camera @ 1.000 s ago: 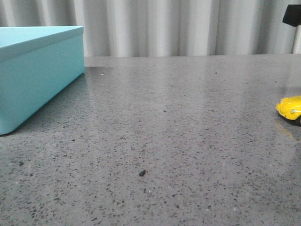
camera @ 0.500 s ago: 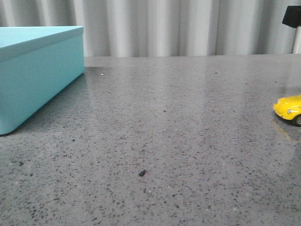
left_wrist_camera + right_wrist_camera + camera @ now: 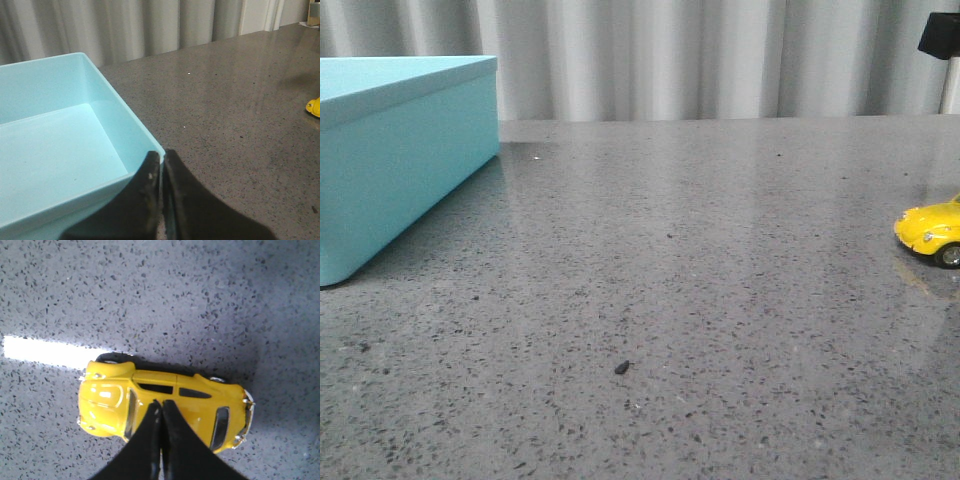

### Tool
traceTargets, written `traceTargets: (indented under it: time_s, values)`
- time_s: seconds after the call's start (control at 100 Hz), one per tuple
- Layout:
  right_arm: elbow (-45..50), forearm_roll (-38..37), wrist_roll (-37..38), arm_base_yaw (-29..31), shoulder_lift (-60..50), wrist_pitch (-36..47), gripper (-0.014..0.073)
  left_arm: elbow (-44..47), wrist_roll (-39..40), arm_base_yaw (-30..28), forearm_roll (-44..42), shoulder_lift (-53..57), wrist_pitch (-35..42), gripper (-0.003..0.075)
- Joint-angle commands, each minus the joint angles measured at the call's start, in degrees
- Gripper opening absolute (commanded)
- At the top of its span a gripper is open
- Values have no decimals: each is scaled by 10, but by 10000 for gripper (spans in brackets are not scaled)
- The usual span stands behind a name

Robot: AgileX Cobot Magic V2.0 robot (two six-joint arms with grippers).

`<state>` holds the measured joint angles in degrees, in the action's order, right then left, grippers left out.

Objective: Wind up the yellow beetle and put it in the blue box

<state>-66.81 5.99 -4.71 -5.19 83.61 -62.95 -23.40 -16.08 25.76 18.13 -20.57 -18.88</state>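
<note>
Nearest the camera, grey speckled surface (image 3: 650, 300), glossy, one dark crumb (image 3: 622, 368). At the right edge the beetle (image 3: 930, 232) has crept leftward over the last second, wheels on the stone, so pull-back winding looks underway. Right claw (image 3: 161, 412) clenched, tips pressed on the smooth rounded yellow roof. Far left, the box (image 3: 400, 170), matte turquoise, stands lidless in the wrist view, still empty. Left claw (image 3: 161, 170) clenched on nothing above its corner. Storing not yet begun.
</note>
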Motion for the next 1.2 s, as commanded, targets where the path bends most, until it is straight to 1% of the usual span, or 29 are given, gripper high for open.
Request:
traceTargets:
  time_s: [0.0, 0.59, 0.93, 1.01, 1.13, 1.19]
  values:
    - [-5, 0, -3, 4, -13, 6, -72, -21, 0, 5, 5, -9, 38, -21]
    - [-5, -11, -3, 4, -13, 6, -72, -21, 0, 5, 5, -9, 54, -21]
    - [-5, -56, 2, 13, -13, -1, -72, -21, 0, 5, 5, -9, 54, -21]
    - [-5, -64, 3, 25, -13, -8, -72, -21, 0, 5, 5, -9, 54, -21]
    - [-5, -105, 27, 46, -13, -16, -72, -21, 0, 5, 5, -9, 54, -21]
    - [-5, -109, 27, 55, -13, -16, -72, -21, 0, 5, 5, -9, 54, -21]
